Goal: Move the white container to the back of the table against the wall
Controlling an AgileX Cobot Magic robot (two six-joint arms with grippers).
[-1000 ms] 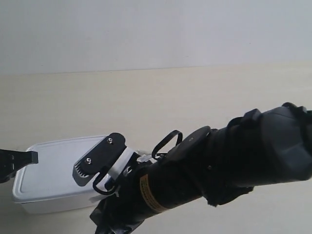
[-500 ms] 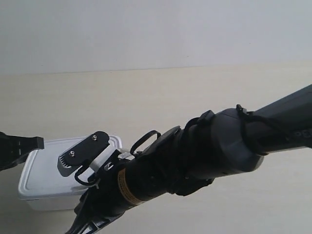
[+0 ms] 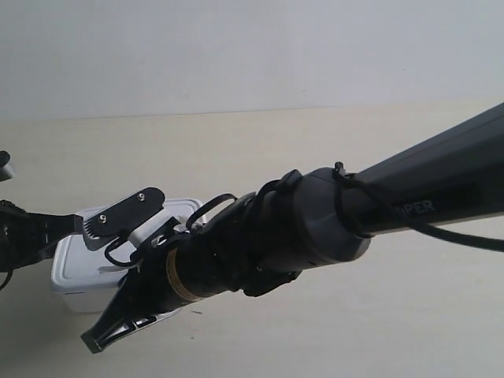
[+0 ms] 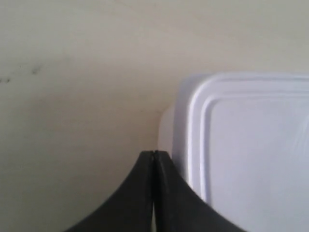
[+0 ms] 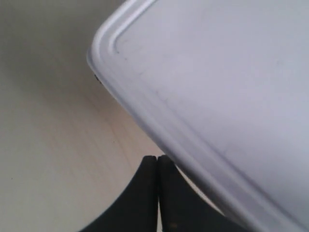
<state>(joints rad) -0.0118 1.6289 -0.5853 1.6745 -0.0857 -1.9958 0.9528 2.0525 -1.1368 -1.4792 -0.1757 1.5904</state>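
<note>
I saw two tiny marks on the pale cream wood-grain table (image 4: 72,121) in the left wrist view: a small dark fleck (image 4: 35,71) and, near it, a fainter dotted smudge (image 4: 6,79). In the exterior view a soft grey shadow (image 3: 39,350) lay over the table at the view's lower left. In the right wrist view a similar grey shadow (image 5: 29,34) darkened part of the bare surface.

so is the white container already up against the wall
No, a broad strip of bare table lies between the white container and the wall.
</note>
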